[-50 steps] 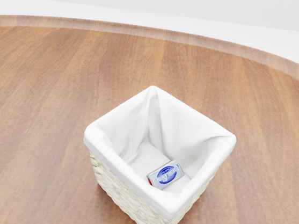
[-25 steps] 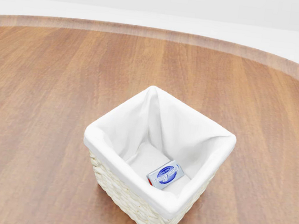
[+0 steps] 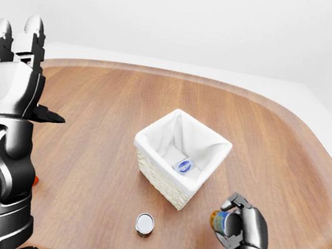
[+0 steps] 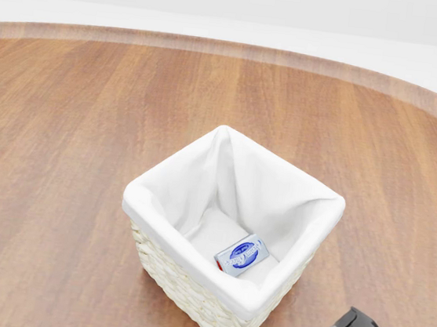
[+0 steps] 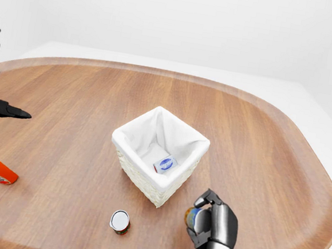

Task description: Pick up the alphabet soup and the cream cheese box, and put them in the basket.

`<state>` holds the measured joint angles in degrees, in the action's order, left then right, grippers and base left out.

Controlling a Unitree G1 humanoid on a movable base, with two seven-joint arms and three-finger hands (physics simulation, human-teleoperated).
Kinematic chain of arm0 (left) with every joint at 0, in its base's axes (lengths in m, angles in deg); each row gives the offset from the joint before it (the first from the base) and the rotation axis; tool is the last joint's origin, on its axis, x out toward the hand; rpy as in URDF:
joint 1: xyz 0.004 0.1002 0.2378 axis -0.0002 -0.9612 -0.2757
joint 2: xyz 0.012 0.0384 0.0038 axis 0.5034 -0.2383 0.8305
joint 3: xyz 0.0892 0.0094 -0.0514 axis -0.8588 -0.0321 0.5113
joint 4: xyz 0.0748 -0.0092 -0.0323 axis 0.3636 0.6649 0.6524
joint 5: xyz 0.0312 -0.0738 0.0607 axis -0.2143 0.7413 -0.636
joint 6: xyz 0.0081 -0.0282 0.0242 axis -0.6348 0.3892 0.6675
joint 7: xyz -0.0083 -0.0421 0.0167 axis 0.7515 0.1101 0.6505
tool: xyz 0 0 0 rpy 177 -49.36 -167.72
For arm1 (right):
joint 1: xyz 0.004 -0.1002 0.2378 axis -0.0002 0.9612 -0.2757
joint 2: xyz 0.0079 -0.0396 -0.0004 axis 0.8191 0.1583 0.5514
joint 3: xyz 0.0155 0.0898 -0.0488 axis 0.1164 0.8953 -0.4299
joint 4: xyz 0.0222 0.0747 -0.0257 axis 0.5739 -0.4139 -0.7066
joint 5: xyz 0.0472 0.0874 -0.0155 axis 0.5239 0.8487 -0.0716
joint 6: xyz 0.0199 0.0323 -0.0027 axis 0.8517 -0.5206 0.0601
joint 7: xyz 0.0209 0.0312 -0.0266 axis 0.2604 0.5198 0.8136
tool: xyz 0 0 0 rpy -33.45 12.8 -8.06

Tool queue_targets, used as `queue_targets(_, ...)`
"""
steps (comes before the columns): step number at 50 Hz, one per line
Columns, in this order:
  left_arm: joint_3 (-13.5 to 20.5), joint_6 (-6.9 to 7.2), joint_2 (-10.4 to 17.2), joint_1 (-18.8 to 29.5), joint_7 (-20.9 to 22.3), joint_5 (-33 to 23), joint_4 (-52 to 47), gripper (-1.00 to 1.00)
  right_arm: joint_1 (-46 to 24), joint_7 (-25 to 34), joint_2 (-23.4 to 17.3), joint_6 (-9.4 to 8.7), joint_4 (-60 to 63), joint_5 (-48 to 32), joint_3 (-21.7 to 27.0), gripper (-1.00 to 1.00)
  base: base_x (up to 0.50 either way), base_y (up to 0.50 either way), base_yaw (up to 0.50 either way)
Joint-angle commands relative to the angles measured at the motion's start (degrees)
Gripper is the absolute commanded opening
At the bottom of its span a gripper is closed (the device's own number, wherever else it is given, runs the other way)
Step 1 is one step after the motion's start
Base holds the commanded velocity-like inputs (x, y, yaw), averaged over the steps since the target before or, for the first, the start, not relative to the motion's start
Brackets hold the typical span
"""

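**A:** Start nearest us. What has the right hand [image 3: 233, 225] got?

**B:** Its fingers [image 5: 205, 201] are curled round the soup can [image 3: 220, 221], which shows as a blue and orange patch inside the grip. The hand sits low in the eye views, just right of and below the basket [image 3: 159, 173], with the can lifted clear of the desk [image 3: 86, 150]. I'd judge it is held up like that so it can pass over the rim.

**A:** And the small can standing by itself?

**B:** That other can [image 3: 144, 224] is upright on the desk below the basket, pale lid facing up, nothing touching it. It looks like a bystander, not part of the job.

**A:** The left hand [image 3: 14, 53]?

**B:** Raised high at the left of the left-eye view, fingers straight and spread, holding nothing. Probably parked there to stay out of the way. Beside that arm an orange bottle [image 5: 0, 171] lies on its side on the desk.

**A:** Where's the cream cheese?

**B:** The cream cheese box [image 4: 241, 254] lies flat on the white cloth lining at the bottom of the basket, toward its lower right corner in the head view. So that half appears done; the soup has yet to go in.
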<state>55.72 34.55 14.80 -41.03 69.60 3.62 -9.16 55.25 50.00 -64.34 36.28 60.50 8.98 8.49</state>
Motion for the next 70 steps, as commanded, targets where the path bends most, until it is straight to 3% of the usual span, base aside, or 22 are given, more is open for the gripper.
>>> queue_targets(1,-0.1,0.0,-0.3,-0.4,-0.6,0.4,-0.8,1.0,-0.5,1.0,1.3,0.01,6.5,2.6,2.3,-1.0,0.0,0.0,0.0)
queue_targets(21,0.0,0.0,-0.3,-0.4,-0.2,0.2,-1.3,1.0,-1.0,6.8,3.0,0.01,18.1,4.8,4.7,-1.0,0.0,0.0,0.0)
queue_targets(23,0.0,0.0,-0.2,-0.4,0.0,0.1,-1.4,1.0,-0.4,9.5,3.0,0.01,20.5,9.6,3.5,-1.0,0.0,0.0,0.0)
queue_targets(30,0.1,0.0,-0.2,-0.4,0.2,0.0,-1.5,1.0,-0.8,12.9,4.4,0.01,27.2,10.0,3.6,-1.0,0.0,0.0,0.0)
queue_targets(48,-0.2,0.0,-0.2,-0.3,-0.1,0.0,-0.8,1.0,-9.6,18.4,2.0,0.01,37.5,5.9,0.7,-1.0,0.0,0.0,0.0)
queue_targets(57,-0.1,0.0,-0.3,-0.3,-0.4,0.2,-0.7,1.0,-16.5,21.8,0.3,0.01,39.2,2.0,-3.2,-1.0,0.0,0.0,0.0)
queue_targets(61,-0.1,0.0,-0.3,-0.3,-0.5,0.3,-0.8,1.0,-19.2,22.9,-0.5,-1.99,38.4,0.6,-4.0,-1.0,0.0,0.0,0.0)
queue_targets(63,-0.1,0.0,-0.3,-0.4,-0.4,0.3,-0.9,1.0,-21.4,24.7,-0.9,-4.32,38.8,-0.4,-4.4,-1.0,0.0,0.0,0.0)
queue_targets(70,-0.1,0.0,-0.4,-0.5,-0.1,0.0,-1.4,1.0,-26.3,27.0,-2.1,-7.22,36.1,-2.9,-5.2,-1.0,0.0,0.0,0.0)
